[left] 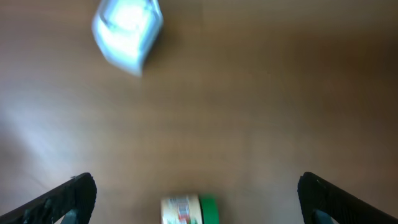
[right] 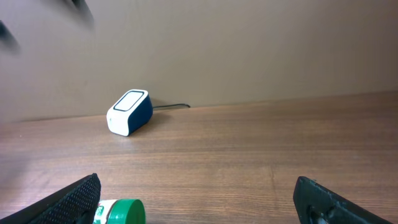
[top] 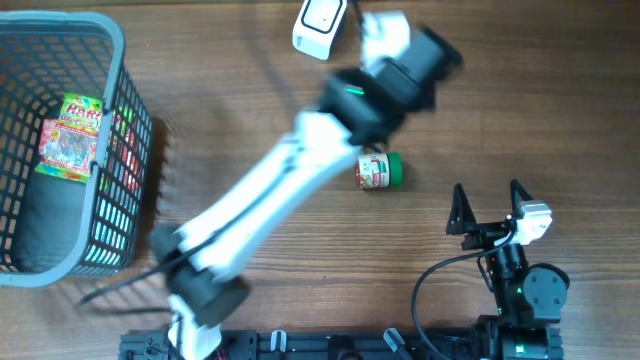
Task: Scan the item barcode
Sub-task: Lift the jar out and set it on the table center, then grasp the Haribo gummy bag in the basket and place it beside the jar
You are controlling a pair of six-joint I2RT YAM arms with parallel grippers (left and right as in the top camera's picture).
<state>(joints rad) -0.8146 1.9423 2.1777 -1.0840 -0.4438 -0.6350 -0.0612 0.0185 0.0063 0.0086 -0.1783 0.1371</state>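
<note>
A small jar [top: 379,171] with a green cap lies on its side on the wooden table. The white and blue scanner [top: 320,25] sits at the far edge. My left gripper [top: 398,45] hangs blurred above the table between them. In the left wrist view it [left: 198,183] is open wide, the jar [left: 188,210] lies low between the fingers without touching them, and the scanner [left: 127,31] shows at top left. My right gripper [top: 487,195] stands open to the right of the jar. The right wrist view shows this gripper [right: 199,190] empty, the jar's cap [right: 124,211] by its left finger, and the scanner [right: 129,112] farther off.
A grey mesh basket [top: 120,60] stands at the left edge with a colourful snack packet [top: 70,135] inside. The left arm [top: 270,200] stretches diagonally across the middle of the table. A cable runs from the scanner along the back.
</note>
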